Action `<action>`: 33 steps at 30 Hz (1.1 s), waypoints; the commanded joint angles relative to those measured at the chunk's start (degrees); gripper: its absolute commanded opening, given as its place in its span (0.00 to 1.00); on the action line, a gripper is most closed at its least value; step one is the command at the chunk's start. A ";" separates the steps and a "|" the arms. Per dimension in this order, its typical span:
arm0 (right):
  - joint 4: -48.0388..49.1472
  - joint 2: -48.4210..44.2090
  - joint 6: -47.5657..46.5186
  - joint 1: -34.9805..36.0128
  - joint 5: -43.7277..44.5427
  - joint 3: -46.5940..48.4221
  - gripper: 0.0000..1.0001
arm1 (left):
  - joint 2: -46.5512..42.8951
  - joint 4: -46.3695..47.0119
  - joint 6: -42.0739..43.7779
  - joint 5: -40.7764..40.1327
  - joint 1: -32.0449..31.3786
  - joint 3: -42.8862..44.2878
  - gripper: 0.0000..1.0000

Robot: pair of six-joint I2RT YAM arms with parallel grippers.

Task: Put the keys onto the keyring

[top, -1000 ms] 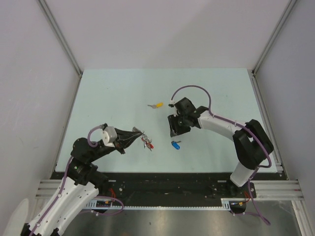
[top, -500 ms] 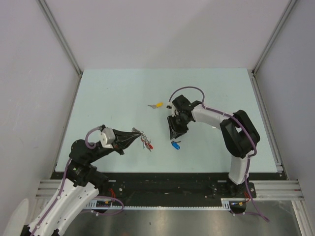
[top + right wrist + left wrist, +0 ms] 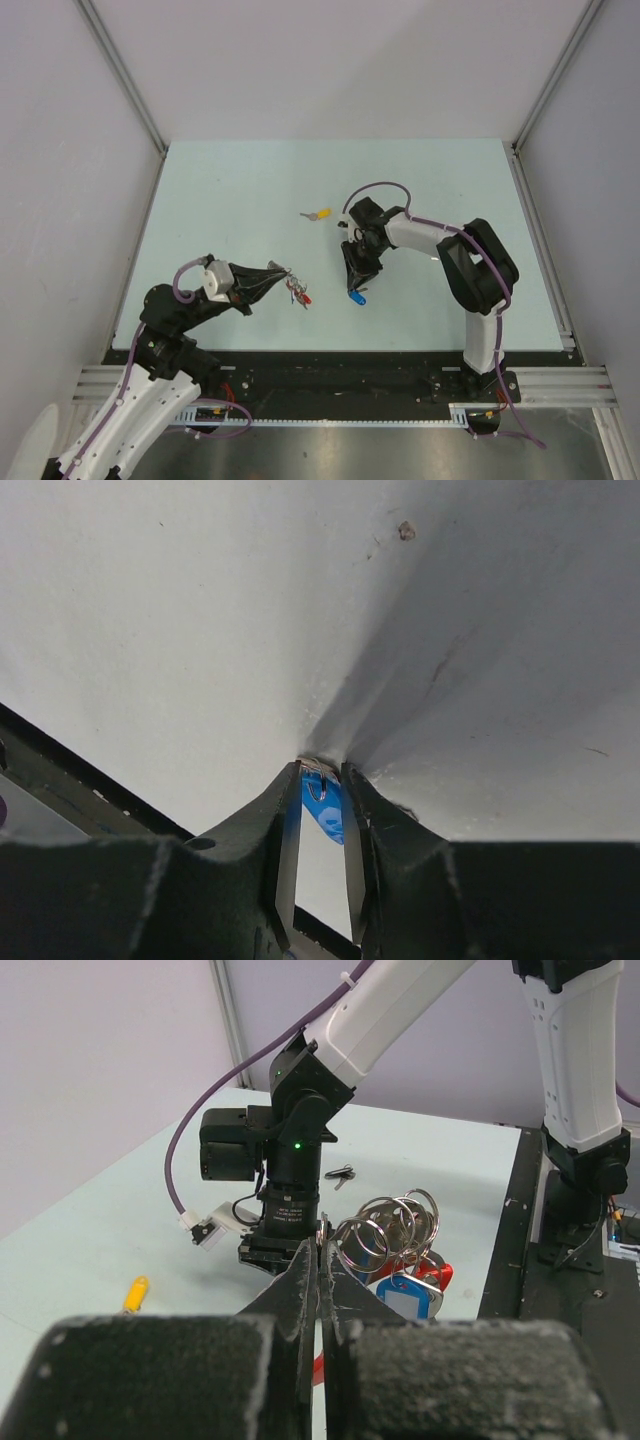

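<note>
My left gripper (image 3: 283, 270) (image 3: 322, 1243) is shut on the keyring (image 3: 295, 285), a bunch of silver rings (image 3: 385, 1235) held well above the table. A blue tag (image 3: 405, 1298) and a red piece (image 3: 306, 297) hang from the bunch. The blue-capped key (image 3: 355, 297) (image 3: 323, 805) lies on the table. My right gripper (image 3: 354, 288) (image 3: 322, 772) points straight down onto it. Its fingertips rest on the table with the blue cap between them, still closing on it. A yellow-capped key (image 3: 320, 214) (image 3: 134, 1293) lies farther back on the table.
The pale green table (image 3: 230, 200) has grey walls on three sides and a black rail along the near edge. The right arm's wrist (image 3: 290, 1160) stands close in front of the left gripper. A small dark item (image 3: 340, 1173) lies beyond it.
The right gripper has dropped onto the blue-capped key and narrowed its jaws around it. The left gripper has held still with the keyring.
</note>
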 commanded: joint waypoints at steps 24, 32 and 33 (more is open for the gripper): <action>-0.51 -8.48 -7.41 3.05 7.47 1.87 0.00 | 1.19 2.01 -1.27 2.23 0.54 0.74 0.00; 2.82 -14.47 -12.77 9.54 20.48 -1.72 0.00 | 1.63 1.84 -1.27 2.15 0.63 0.83 0.00; 3.26 -14.38 -12.86 10.17 24.42 -2.25 0.00 | 1.63 1.84 -1.27 2.06 0.63 0.74 0.00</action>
